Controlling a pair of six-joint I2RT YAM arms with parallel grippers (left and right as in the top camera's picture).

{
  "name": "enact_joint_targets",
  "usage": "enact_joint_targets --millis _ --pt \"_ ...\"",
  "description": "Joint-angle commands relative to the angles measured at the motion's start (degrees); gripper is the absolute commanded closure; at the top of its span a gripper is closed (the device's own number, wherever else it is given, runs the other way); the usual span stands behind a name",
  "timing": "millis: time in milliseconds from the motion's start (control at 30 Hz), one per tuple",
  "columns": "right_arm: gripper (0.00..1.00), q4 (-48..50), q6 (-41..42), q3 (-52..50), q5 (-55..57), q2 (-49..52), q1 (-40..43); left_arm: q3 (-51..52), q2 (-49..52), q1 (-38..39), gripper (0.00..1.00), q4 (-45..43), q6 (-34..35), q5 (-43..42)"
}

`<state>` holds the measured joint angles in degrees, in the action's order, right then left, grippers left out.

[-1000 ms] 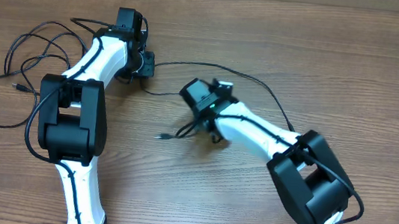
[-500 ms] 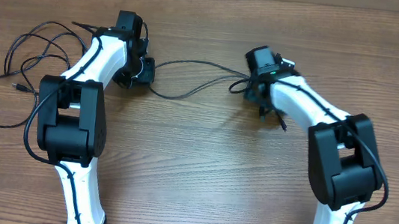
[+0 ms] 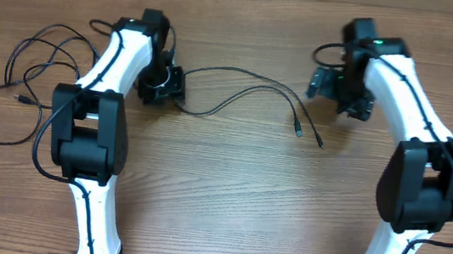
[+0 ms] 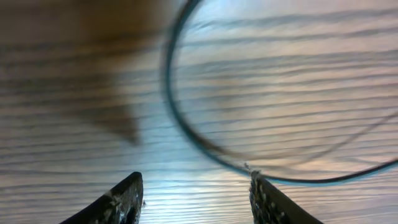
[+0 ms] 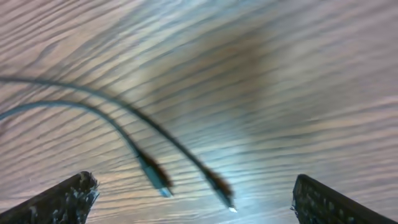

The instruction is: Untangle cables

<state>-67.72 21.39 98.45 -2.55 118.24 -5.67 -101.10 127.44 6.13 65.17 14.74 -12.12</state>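
Note:
Two thin black cables lie loose across the middle of the table, their silver-tipped plug ends (image 3: 298,130) resting on the wood between the arms. My left gripper (image 3: 166,90) sits at their left end. In the left wrist view it (image 4: 196,194) is open with nothing between its fingers, and a cable loop (image 4: 177,118) curves just past the right fingertip (image 4: 264,196). My right gripper (image 3: 332,82) is up and to the right of the plugs. In the right wrist view it (image 5: 196,198) is wide open, both plug ends (image 5: 219,185) on the table ahead of it.
More thin black cables (image 3: 24,100) lie in loose loops at the far left of the wooden table (image 3: 227,195). Thicker black wires run along both white arms. The table's back edge is near the top of the overhead view.
My right arm swung from the table's middle to the right and opened, leaving the plug ends on the wood. My left gripper opened and shifted slightly.

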Motion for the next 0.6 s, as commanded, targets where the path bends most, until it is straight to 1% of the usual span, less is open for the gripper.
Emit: enact_joint_targets --millis 0,33,100,167,233,267,367,467,567 --pt "0.00 -2.4 -0.4 0.9 -6.8 -1.7 6.7 -3.0 0.7 4.6 0.45 0.1 1.8 7.3" --pt "0.00 -3.1 -0.4 0.9 -7.0 -1.7 8.2 -3.0 0.7 5.3 0.44 0.1 2.2 9.4" --pt "0.00 -4.9 -0.4 0.9 -7.0 -1.7 11.6 -3.0 0.7 6.4 0.43 0.5 5.8 14.4" --pt "0.00 -5.5 -0.4 0.9 -7.1 -1.7 14.7 -2.9 0.7 7.0 0.42 0.7 11.1 19.1" --pt "0.00 -5.5 -0.4 0.9 -7.2 -1.7 16.8 -2.9 0.7 7.0 0.41 0.4 15.0 19.8" --pt "0.00 -5.4 -0.4 0.9 -7.2 -1.7 17.3 -2.9 0.7 7.0 0.43 0.4 16.2 19.8" --pt "0.00 -5.4 -0.5 0.9 -7.2 -1.7 18.9 -2.8 0.7 7.0 0.51 0.4 21.0 19.8" --pt "0.00 -4.2 -0.5 0.9 -7.2 -1.7 19.3 -2.3 0.7 7.1 0.64 0.4 28.6 19.5" --pt "0.00 -1.8 -0.5 0.9 -7.2 -1.7 19.3 -1.2 0.7 7.1 0.69 -0.1 34.6 17.4"
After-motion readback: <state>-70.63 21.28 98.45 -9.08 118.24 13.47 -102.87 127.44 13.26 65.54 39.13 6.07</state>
